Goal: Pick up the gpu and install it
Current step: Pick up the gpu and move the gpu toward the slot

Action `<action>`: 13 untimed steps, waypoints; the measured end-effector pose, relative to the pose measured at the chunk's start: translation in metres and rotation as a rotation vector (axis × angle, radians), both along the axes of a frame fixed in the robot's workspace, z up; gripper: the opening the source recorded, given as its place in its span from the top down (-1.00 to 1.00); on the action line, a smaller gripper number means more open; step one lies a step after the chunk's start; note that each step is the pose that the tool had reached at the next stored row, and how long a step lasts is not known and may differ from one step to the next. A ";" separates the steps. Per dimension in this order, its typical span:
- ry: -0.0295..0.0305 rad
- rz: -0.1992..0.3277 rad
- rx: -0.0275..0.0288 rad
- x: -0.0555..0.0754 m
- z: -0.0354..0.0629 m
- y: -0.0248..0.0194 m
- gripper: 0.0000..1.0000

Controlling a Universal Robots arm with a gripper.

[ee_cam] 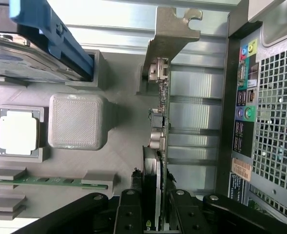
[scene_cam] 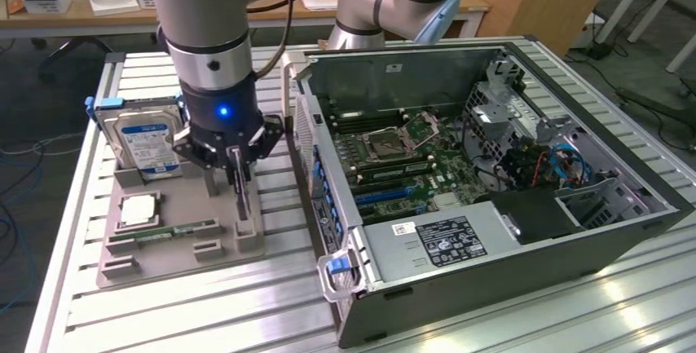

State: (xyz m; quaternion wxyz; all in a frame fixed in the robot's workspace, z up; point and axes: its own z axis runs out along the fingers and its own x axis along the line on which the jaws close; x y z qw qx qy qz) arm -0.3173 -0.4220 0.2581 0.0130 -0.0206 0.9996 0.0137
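The gpu (scene_cam: 240,196) is a thin card standing on edge over the grey fixture tray (scene_cam: 185,243), at the side nearest the computer case. My gripper (scene_cam: 236,165) comes down on it from above. In the wrist view the gpu (ee_cam: 161,122) is seen edge-on, with its silver end bracket (ee_cam: 170,34) at the far end. The black fingers (ee_cam: 128,214) sit against both faces of the card, so the gripper (ee_cam: 154,214) is shut on it. Whether the card's lower edge rests in its holder or is lifted off it, I cannot tell.
The open computer case (scene_cam: 609,231) lies on the exterior view's right, motherboard (scene_cam: 403,161) facing up; its rear panel (ee_cam: 245,107) is close beside the card. On the tray stand a blue-labelled hard drive (scene_cam: 147,141), a processor (scene_cam: 139,209) and a green memory stick (scene_cam: 174,231). A second arm (scene_cam: 403,2) stands behind.
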 end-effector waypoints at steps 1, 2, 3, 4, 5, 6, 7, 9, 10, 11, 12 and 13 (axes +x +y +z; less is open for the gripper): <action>-0.0006 0.000 0.0000 0.000 0.0008 0.0000 0.46; -0.0013 0.000 0.0000 0.000 0.0017 0.0000 0.46; -0.0020 0.000 -0.0001 0.000 0.0027 0.0000 0.46; -0.0028 0.000 -0.0001 0.000 0.0038 0.0000 0.46; -0.0037 0.000 -0.0001 0.000 0.0049 0.0000 0.46; -0.0045 0.000 0.0000 0.000 0.0061 0.0000 0.46; -0.0053 0.000 -0.0001 0.000 0.0074 0.0000 0.46; -0.0070 0.000 0.0000 0.000 0.0103 0.0000 0.46; -0.0082 0.000 -0.0001 0.000 0.0118 0.0000 0.46; -0.0093 0.000 0.0000 0.000 0.0131 0.0000 0.46; -0.0104 0.000 0.0000 0.000 0.0145 0.0000 0.46; -0.0116 0.000 0.0000 0.000 0.0159 0.0000 0.46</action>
